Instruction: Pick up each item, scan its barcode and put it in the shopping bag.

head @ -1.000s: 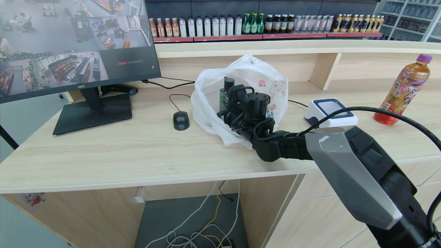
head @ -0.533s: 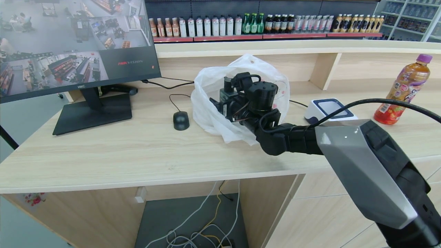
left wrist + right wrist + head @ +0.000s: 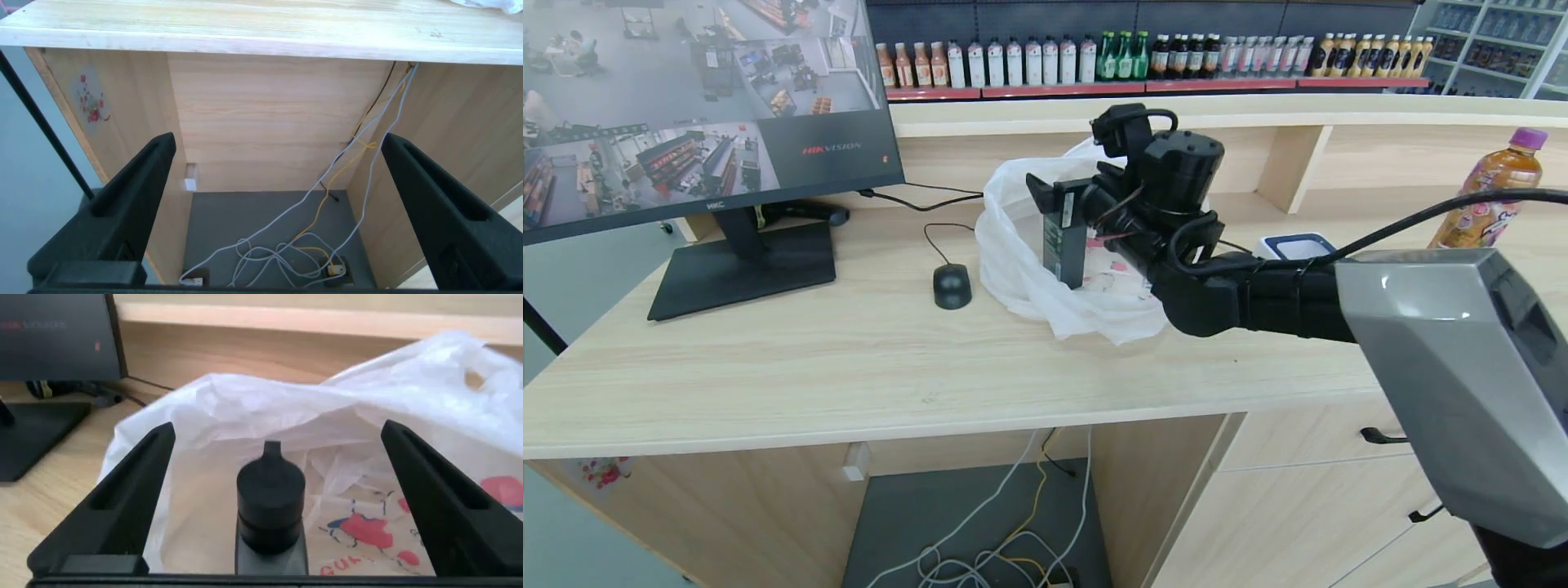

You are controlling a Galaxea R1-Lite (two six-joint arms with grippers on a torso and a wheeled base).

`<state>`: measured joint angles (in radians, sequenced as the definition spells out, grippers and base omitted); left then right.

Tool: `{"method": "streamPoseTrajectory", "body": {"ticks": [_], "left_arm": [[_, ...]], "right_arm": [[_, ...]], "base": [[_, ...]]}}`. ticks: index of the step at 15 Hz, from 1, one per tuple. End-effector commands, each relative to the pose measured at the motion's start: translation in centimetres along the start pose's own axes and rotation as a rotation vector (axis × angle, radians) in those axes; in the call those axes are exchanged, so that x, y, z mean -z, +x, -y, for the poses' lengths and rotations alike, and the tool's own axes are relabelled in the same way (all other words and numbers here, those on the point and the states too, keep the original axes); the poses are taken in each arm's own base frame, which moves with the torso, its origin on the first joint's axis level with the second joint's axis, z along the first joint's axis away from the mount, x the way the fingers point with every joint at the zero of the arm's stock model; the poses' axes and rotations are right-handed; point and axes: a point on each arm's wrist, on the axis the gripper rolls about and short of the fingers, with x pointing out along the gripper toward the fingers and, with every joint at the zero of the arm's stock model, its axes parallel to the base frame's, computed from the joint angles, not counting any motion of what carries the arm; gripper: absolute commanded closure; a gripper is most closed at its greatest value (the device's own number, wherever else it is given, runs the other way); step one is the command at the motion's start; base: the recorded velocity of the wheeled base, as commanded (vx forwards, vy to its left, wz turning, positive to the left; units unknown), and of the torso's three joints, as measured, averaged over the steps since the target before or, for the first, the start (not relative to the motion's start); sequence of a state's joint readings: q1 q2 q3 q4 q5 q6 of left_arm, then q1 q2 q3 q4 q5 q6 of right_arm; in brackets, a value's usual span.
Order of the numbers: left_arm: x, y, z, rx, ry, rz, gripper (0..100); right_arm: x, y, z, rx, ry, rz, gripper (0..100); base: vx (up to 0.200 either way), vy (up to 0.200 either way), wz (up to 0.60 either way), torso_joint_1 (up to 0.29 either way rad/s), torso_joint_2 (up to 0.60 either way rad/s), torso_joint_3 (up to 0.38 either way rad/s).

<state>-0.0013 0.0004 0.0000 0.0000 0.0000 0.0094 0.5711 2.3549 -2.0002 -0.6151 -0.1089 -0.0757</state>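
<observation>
Right end effector (image 3: 278,433), left end effector (image 3: 279,140) both splayed; boxy carton (image 3: 1063,237) (round cap (image 3: 271,494)) seemingly inside crinkly bag (image 3: 1013,245)

light was bright and even. only soft shadows lay by the mouse (image 3: 952,286) and monitor stand (image 3: 743,269) on the counter (image 3: 849,359). the white bag (image 3: 343,416) glared pale. below the counter it was dimmer; its near edge bowed.

Shopping bag (image 3: 1021,269): thin crinkled translucent plastic. Counter (image 3: 849,359): pale wood-grain, matt. Item cap (image 3: 270,494): probably matt black plastic.
</observation>
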Motion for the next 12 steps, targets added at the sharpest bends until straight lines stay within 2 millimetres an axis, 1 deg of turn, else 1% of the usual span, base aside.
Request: {"method": "streamPoseTrajectory", "body": {"ticks": [1, 2, 4, 5, 8, 10, 12], "left_arm": [[0.0, 0.0, 0.0, 0.0, 0.001, 0.0, 0], [0.0, 0.0, 0.0, 0.0, 0.001, 0.0, 0], [0.0, 0.0, 0.0, -0.001, 0.0, 0.0, 0], [0.0, 0.0, 0.0, 0.0, 0.0, 0.0, 0], [0.0, 0.0, 0.0, 0.0, 0.001, 0.0, 0], [0.0, 0.0, 0.0, -0.001, 0.0, 0.0, 0], [0.0, 0.0, 0.0, 0.0, 0.0, 0.0, 0]], "right_arm": [[-3.4, -0.8, -0.1, -0.002, 0.008, 0.061, 0], [-4.7, -1.2, -0.1, -0.003, 0.008, 0.087, 0], [-8.9, -2.6, 0.0, -0.001, 0.01, 0.183, 0], [-10.8, -3.7, 0.2, 0.002, 0.01, 0.227, 0], [-10.6, -7.5, 0.7, 0.028, 0.007, 0.194, 0], [-9.4, -10.9, 1.1, 0.043, 0.005, 0.166, 0], [-7.7, -14.4, 1.4, 0.042, -0.001, 0.127, 0]], "base": [[0.0, 0.0, 0.0, 0.0, 0.0, 0.0], [0.0, 0.0, 0.0, 0.0, 0.0, 0.0], [0.0, 0.0, 0.0, 0.0, 0.0, 0.0], [0.0, 0.0, 0.0, 0.0, 0.0, 0.0], [0.0, 0.0, 0.0, 0.0, 0.0, 0.0], [0.0, 0.0, 0.0, 0.0, 0.0, 0.0], [0.0, 0.0, 0.0, 0.0, 0.0, 0.0]]}}
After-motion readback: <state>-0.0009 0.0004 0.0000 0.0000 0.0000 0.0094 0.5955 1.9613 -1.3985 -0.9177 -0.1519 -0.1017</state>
